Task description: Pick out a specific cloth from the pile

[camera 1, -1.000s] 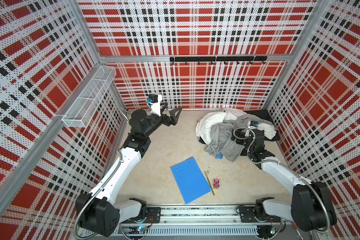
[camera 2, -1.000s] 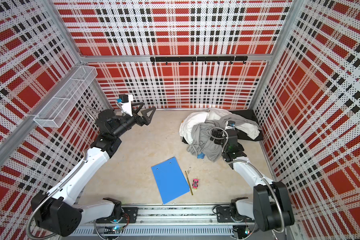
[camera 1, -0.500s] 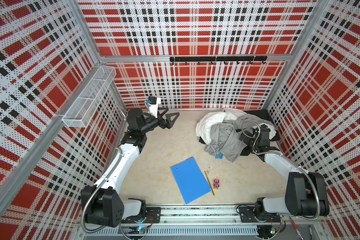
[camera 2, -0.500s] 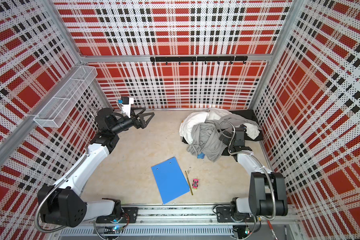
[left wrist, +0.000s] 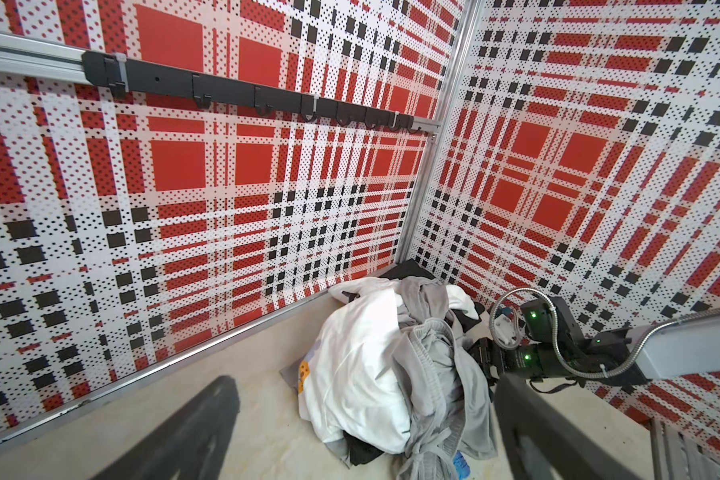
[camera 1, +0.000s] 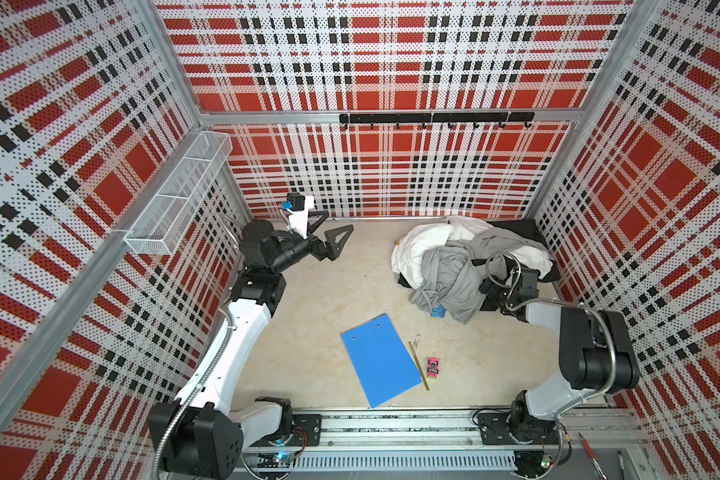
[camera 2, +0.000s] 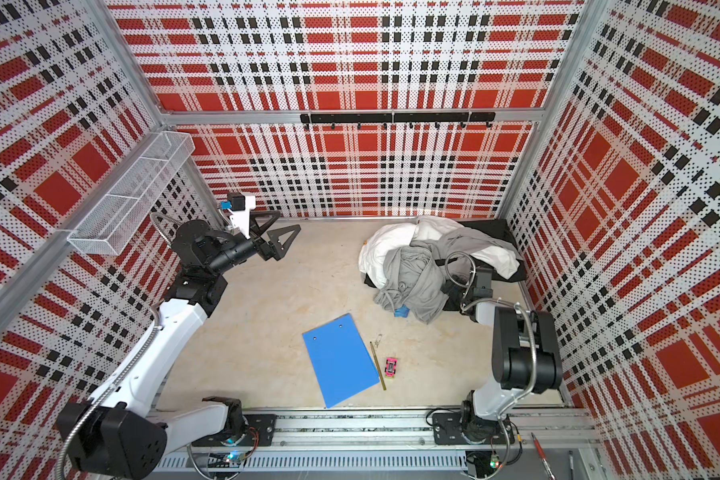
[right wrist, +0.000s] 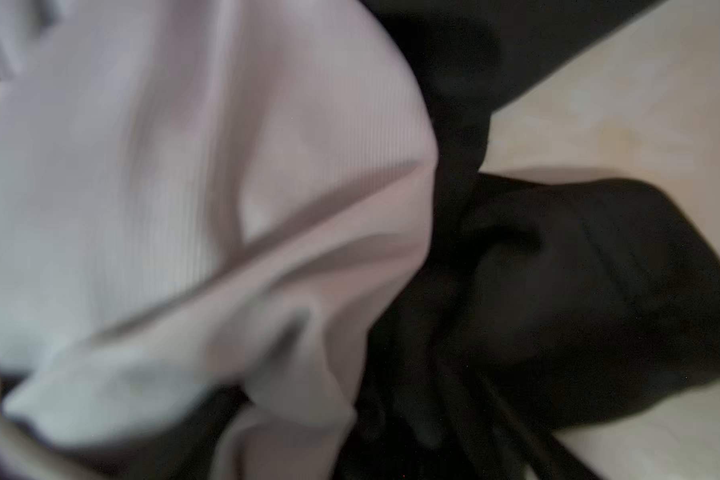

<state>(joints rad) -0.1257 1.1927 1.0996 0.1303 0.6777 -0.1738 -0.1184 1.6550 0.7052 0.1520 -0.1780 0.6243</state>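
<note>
Your left jaws hang spread, well off the pile [camera 1: 425, 253]; right jaws buried in it, grip impossible to tell. The cloth [camera 1: 437, 311] peeks from beneath, nearer your right.

Nearly all of the cloth [left wrist: 304, 375] is buried under the pile [camera 1: 454, 257]; the orange-and-yellow patch is a print on the white garment [left wrist: 358, 365]. A blue scrap [camera 1: 437, 311] under the grey garment [camera 1: 449, 282] is too small to tell whether it belongs to the cloth. The right claw [camera 1: 486, 293] sits in the pile's side with grey folds over its fingertips, so how its jaws stand cannot be told. The right wrist view gives only blurred pale fabric [right wrist: 184, 199] and black fabric [right wrist: 566, 291]. In the left wrist view the left claw [left wrist: 364, 386] shows as two dark, unfocused fingers [left wrist: 192, 428] cut off by the picture's edge. The pink thing [camera 1: 432, 368] on the tabletop [camera 1: 329, 324] is a small toy car.
</note>
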